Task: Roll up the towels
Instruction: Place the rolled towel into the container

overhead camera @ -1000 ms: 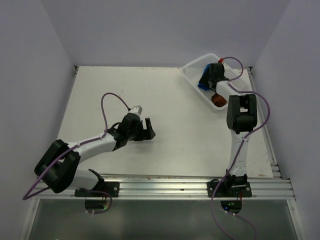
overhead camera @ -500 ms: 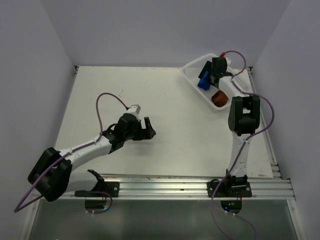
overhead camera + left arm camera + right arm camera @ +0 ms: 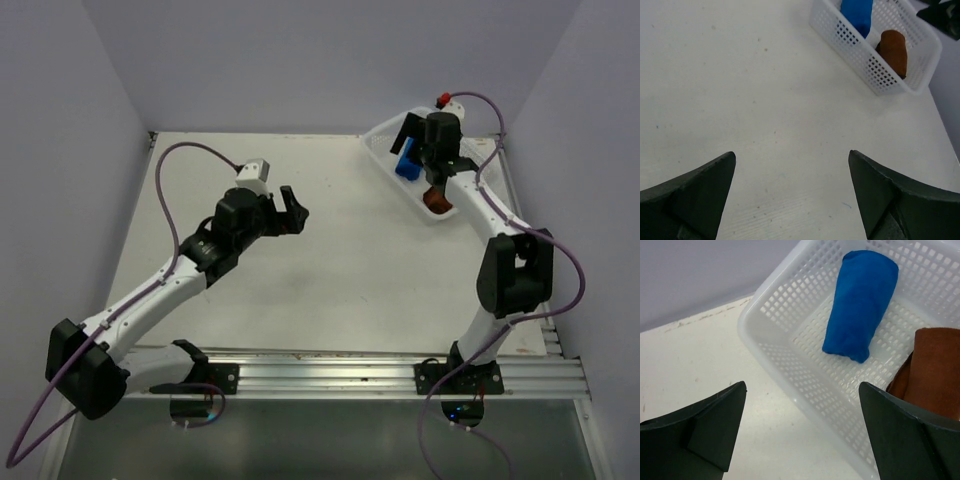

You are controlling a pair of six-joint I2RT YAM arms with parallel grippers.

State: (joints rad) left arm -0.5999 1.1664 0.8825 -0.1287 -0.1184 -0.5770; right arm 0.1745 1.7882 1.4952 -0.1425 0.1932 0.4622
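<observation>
At 1 o'clock on the counter (image 3: 400, 270) | blue towel (image 3: 862, 305), brown towel (image 3: 932, 370) rolled, stowed in basket (image 3: 790, 360), job looks finished | right end effector (image 3: 802, 385), left end effector (image 3: 791, 154) both spread, empty.

Light was bright, even and diffuse, seemingly from overhead. The tabletop (image 3: 370, 260) read near-white in all three views but kept its speckle and scuff detail. Shadows were soft and faint: a pale one beside the left arm (image 3: 145, 298), and light shading in the basket (image 3: 742, 327) under the blue towel (image 3: 862, 302). The top view was sharp throughout, with the walls (image 3: 300, 60) tinted lavender. The left wrist view was crisp on the basket mesh. The fingers (image 3: 690, 195) of the left gripper (image 3: 791, 154) came out dark, underexposed and soft-edged. It was the same for the right gripper (image 3: 802, 385), near-black with little surface detail. The brown towel (image 3: 935, 370) was slightly soft at the frame edge.
</observation>
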